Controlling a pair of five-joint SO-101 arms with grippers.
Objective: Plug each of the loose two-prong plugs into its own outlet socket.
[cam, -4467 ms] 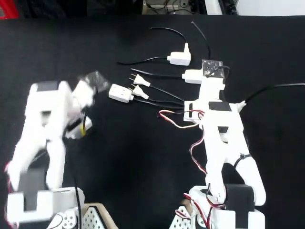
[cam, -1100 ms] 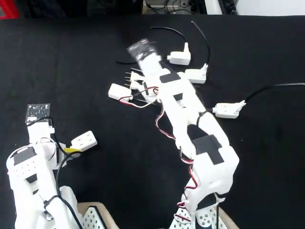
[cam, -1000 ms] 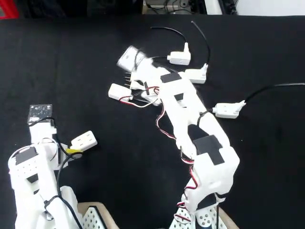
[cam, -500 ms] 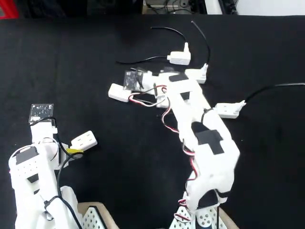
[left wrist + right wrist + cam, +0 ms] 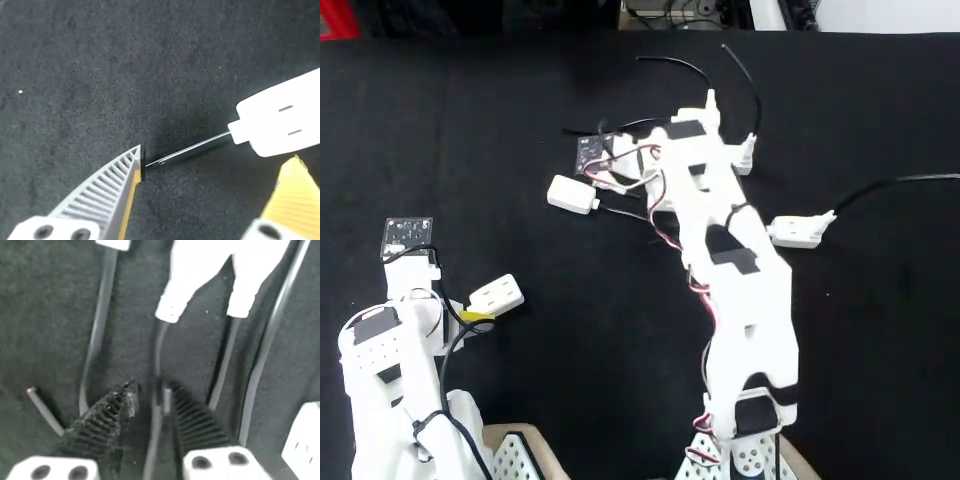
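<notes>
Two white two-prong plugs [image 5: 175, 295] [image 5: 245, 290] lie side by side on the black mat, their dark cables trailing toward my right gripper [image 5: 150, 387]. Its black fingers [image 5: 112, 407] stand narrowly open astride one plug's cable [image 5: 157, 365], low over the mat. In the high view the right arm's wrist [image 5: 595, 158] covers those plugs, just behind a white outlet socket [image 5: 572, 194]. My left gripper [image 5: 217, 155] is open near the front left, with another white outlet socket [image 5: 285, 120] [image 5: 496, 295] lying just beyond its yellow finger [image 5: 290, 195].
Further white outlet sockets lie at the back [image 5: 705, 112], beside the right arm [image 5: 746, 155] and to the right on a black cable [image 5: 798, 231]. Loose black cables curl across the back of the mat [image 5: 680, 65]. One socket's corner [image 5: 305, 435] sits near the right gripper.
The right arm swung to the left over the plugs and lowered its wrist there. The left arm drew back to the front left, leaving its socket on the mat.
</notes>
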